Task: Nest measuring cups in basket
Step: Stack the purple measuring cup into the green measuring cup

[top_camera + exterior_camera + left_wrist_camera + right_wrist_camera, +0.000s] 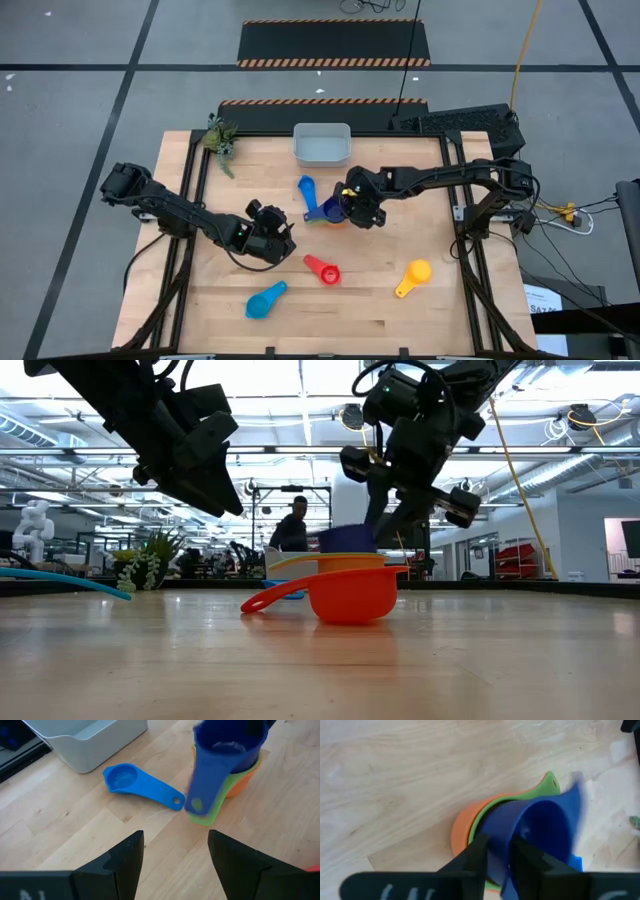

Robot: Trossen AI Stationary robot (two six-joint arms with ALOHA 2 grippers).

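The navy cup (pixel 535 827) is tilted in the green cup (pixel 215 805), which is nested in the orange cup (pixel 462 827); this stack (pixel 335 212) stands mid-table. My right gripper (pixel 352 205) is shut on the navy cup. My left gripper (pixel 175 865) hovers open to the stack's left (pixel 272 240), touching nothing. The blue cup (pixel 307 187) lies between the stack and the basket (pixel 321 145) at the far edge. The red (pixel 323 269), yellow (pixel 413 275) and light blue (pixel 266 300) cups lie nearer. My right gripper pinches the navy cup's side wall (pixel 497 837) at the rim, with one finger (pixel 476 851) outside the bowl and the other inside. The fingers come from above, slanting down. The cup is tipped, its bowl over the green cup and its handle (pixel 197 795) hanging across the green handle.
A small green plant (pixel 220 138) stands at the table's far left corner. A dark keyboard-like unit (pixel 460 122) sits beyond the far right corner. Bare wood lies between the left gripper and the red cup. A person (pixel 293 525) shows in the room behind.
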